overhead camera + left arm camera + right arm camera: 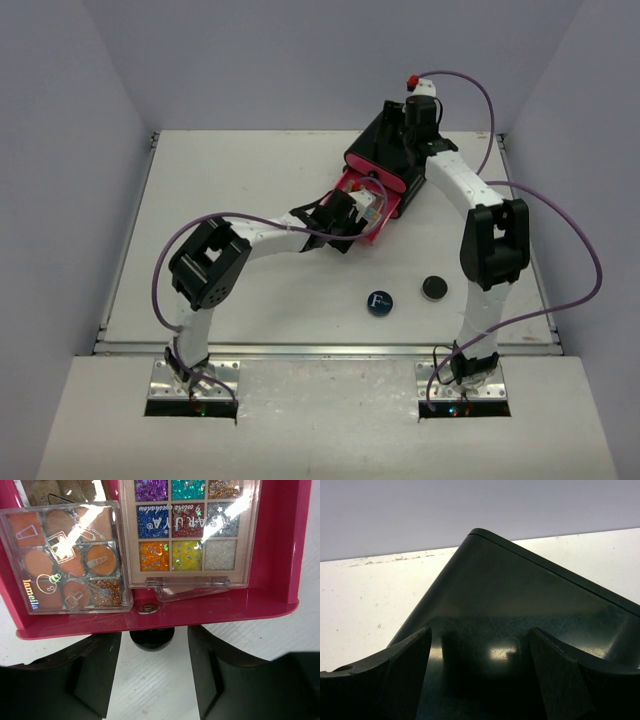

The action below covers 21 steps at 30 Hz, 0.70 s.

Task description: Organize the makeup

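A black box (378, 140) with pink drawers stands at the back of the table. Its lowest pink drawer (210, 612) is pulled out and holds a brown palette (65, 560) and a multicoloured glitter palette (187, 530). My left gripper (155, 680) is open at the drawer's front, one finger on each side of the black knob (151, 639), not touching it. My right gripper (480, 680) is open and sits over the box's black top (520, 605). A blue compact (380, 302) with a white "F" and a small black compact (433, 288) lie on the table. No pencils show.
The open drawer (385, 215) juts toward the table's middle, with the left arm (260, 240) stretched across to it. The right arm (490, 240) reaches along the right side to the box. Grey walls enclose the table on three sides.
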{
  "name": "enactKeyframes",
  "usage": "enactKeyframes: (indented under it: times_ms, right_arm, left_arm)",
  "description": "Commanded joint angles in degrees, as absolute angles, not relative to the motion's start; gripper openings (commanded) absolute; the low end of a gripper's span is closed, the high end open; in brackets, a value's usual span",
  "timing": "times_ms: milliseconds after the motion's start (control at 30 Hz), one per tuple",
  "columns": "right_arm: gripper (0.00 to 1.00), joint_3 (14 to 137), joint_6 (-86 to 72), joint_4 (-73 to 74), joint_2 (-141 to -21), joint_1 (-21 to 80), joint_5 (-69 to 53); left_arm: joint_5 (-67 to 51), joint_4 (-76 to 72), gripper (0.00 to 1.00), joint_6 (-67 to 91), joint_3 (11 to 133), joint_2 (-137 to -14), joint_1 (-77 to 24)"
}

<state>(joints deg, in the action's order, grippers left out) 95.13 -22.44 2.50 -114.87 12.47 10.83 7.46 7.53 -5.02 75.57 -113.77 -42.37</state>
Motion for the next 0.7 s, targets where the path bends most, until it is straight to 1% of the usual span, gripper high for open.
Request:
enactKeyframes:
  times_ms: [0,33,100,267,300,400,667]
  right_arm:
    - [0.79,94.0,-21.7,2.5,-112.1,12.3,10.5]
    - [0.79,93.7,-21.7,2.2,-111.8,12.3,10.5]
    - [0.79,93.0,-21.6,1.8,-111.6,12.3,10.7]
    - [0.8,93.0,-21.6,2.3,-112.5,12.3,10.5]
    - [0.8,93.1,-21.5,2.5,-112.7,12.3,10.4]
    - [0.79,93.0,-21.3,3.0,-112.9,12.4,9.3]
    - [0.79,91.1,-20.6,2.7,-113.2,12.3,7.8]
  left_arm:
    - [6.3,5.4,0.52,-3.3,78.9,-114.7,-41.4]
    - [5.9,5.5,0.5,-3.0,78.9,-114.6,-41.2]
    - [5.4,5.5,0.41,-2.7,78.9,-114.6,-41.1]
    - [3.1,5.6,0.08,-2.1,79.9,-113.9,-41.1]
    - [2.8,5.8,0.05,-2.0,80.4,-113.7,-41.1]
    - [3.1,5.6,0.0,-1.8,81.4,-113.4,-41.1]
    - [2.5,8.6,0.0,-3.0,87.8,-114.8,-41.1]
